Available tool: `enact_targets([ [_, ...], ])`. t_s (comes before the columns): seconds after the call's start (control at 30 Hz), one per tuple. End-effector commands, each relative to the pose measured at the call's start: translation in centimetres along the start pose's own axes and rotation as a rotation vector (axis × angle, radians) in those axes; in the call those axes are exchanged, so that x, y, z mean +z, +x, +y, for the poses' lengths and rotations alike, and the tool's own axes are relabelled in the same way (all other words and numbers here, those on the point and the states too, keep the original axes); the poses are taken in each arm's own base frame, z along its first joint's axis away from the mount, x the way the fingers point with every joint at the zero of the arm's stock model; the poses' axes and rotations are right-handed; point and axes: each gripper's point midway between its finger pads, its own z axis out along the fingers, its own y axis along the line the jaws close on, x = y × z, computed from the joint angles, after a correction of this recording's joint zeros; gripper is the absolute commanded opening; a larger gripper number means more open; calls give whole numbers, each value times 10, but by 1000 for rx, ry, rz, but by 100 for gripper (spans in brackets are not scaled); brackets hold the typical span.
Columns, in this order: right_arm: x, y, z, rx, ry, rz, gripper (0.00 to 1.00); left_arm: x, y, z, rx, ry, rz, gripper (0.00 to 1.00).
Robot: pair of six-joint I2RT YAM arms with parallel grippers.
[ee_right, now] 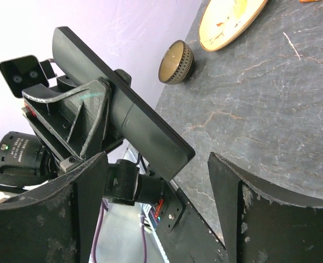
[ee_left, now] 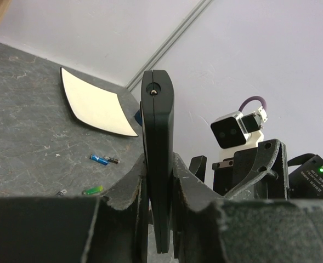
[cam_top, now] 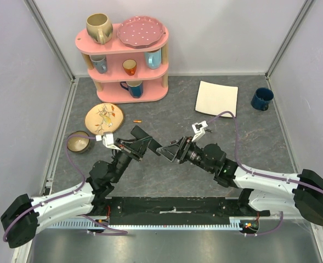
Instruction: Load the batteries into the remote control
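Observation:
The remote control [ee_left: 157, 126] is a slim black bar, held edge-on and lifted off the table. My left gripper [ee_left: 157, 171] is shut on its lower part. In the top view the remote [cam_top: 145, 137] sits in my left gripper [cam_top: 141, 143] above the table's middle. My right gripper [ee_right: 158, 164] is open, and the remote's free end [ee_right: 150, 139] lies between its fingers, touching neither. It faces the left gripper in the top view [cam_top: 169, 150]. Loose batteries lie on the grey table: a blue one [ee_left: 99, 159], a dark one [ee_left: 112, 160] and a green one [ee_left: 92, 190]. An orange one [cam_top: 137, 120] lies near the plate.
A white square sheet [cam_top: 216, 98] and a dark blue mug [cam_top: 261, 98] lie at the back right. A pink shelf [cam_top: 123, 82] with mugs and a plate stands at the back. A painted plate [cam_top: 103, 118] and a small bowl [cam_top: 79, 142] sit at the left.

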Motion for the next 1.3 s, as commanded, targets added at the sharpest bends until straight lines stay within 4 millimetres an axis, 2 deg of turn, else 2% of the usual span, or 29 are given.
enact_targets([
  [0.0,9,-20,30,31,-106,-58,80,0,-6,-1,-9,7,-33,2],
  [0.23,17,-14,22,64,-106,-38,78,0,-6,-2,-3,11,-31,2],
  [0.53,23,-17,19,81,-110,-49,78,-2,-6,-2,-8,17,-31,2],
  [1.27,30,-10,21,116,-137,-15,72,-2,-8,-6,-6,30,-34,2],
])
